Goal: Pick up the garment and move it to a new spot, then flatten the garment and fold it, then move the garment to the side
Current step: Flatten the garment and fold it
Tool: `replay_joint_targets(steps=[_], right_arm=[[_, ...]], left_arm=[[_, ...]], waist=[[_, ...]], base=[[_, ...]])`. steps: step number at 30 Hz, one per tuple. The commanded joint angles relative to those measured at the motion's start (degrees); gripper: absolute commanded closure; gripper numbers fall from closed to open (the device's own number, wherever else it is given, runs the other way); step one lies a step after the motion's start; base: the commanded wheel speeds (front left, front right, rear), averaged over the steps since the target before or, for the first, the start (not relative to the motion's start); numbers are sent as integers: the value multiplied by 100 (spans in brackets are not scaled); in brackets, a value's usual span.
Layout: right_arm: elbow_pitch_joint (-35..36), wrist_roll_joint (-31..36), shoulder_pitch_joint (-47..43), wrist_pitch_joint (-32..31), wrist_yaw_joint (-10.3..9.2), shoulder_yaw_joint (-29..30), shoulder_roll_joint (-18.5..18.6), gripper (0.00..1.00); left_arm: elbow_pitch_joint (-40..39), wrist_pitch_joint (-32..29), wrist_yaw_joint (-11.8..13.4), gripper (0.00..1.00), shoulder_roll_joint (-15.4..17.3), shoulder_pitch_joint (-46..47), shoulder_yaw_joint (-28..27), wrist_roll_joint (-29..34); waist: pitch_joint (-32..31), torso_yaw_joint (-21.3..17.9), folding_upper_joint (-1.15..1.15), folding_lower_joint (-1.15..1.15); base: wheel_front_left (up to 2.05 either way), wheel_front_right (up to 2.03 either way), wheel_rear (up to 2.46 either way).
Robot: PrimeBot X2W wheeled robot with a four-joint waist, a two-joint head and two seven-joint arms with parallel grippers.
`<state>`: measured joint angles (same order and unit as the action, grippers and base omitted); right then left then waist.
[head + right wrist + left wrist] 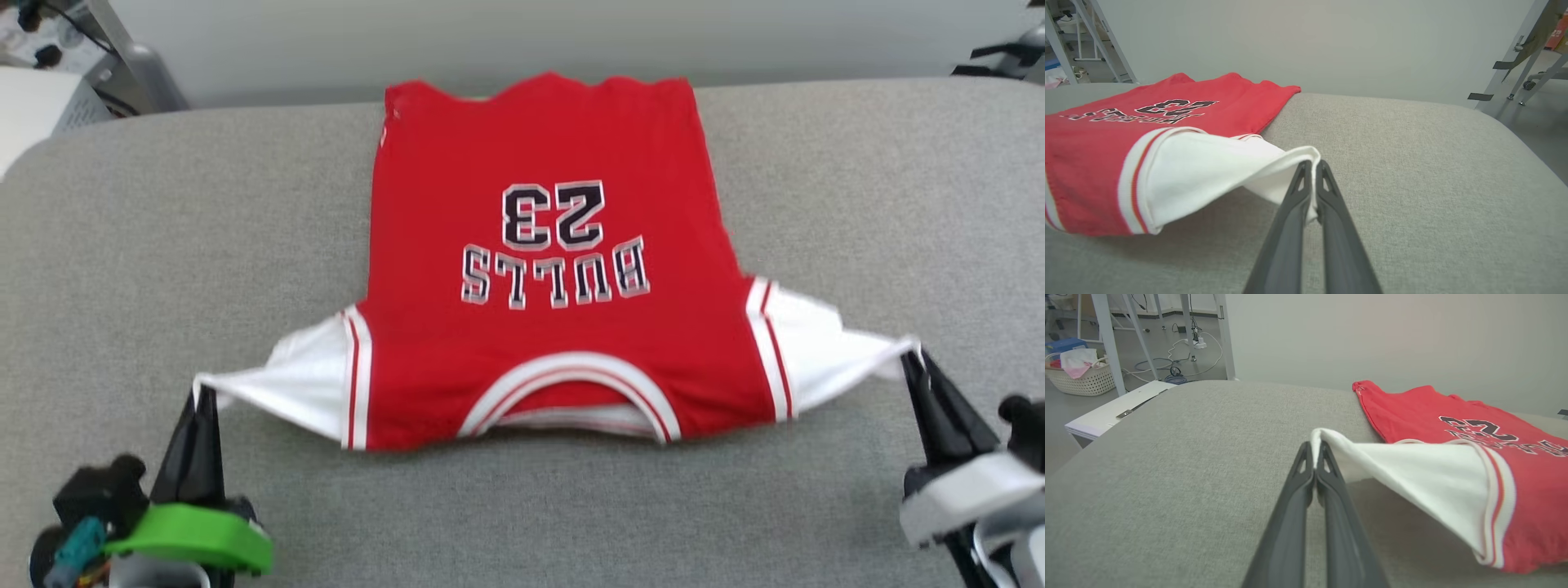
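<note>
- The left gripper (202, 398) is pressed shut on the tip of one white sleeve (286, 380) of the shirt (490, 367).
- The right gripper (914, 357) pinches the tip of the other sleeve (824, 347) the same way.
- The shirt lies flat on the gray desk (163, 245), collar near the robot.
- Both sleeves are pulled out tight and lifted a bit.
- A white basket (1086, 381) on the floor holds something pink and white.

Bright, even, diffuse light from above casts only soft shadows on the grey tabletop (1167, 477) beneath the garment (539, 327) where its sleeves are lifted. The head view is slightly soft all over. In both wrist views the dark jaws blur toward the bottom edge, and straight lines bend near the borders.
</note>
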<state>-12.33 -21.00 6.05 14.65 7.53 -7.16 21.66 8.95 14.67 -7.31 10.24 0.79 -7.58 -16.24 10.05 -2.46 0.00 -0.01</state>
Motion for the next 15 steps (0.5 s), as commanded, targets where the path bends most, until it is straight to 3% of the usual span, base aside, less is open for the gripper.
replay_joint_targets(steps=[1, 15], right_arm=[[42, -29, -245, 35, -4, 111, -61, 100], [-100, 128, -1792, 35, -4, 585, -269, 100]], left_arm=[[35, 32, -13, 100, -8, -236, -43, 35], [515, 32, -14, 100, -311, -952, -194, 85]], waist=[[-224, 2, 0, 1], [-311, 99, 0, 1]], base=[[0, 0, 0], [0, 0, 0]])
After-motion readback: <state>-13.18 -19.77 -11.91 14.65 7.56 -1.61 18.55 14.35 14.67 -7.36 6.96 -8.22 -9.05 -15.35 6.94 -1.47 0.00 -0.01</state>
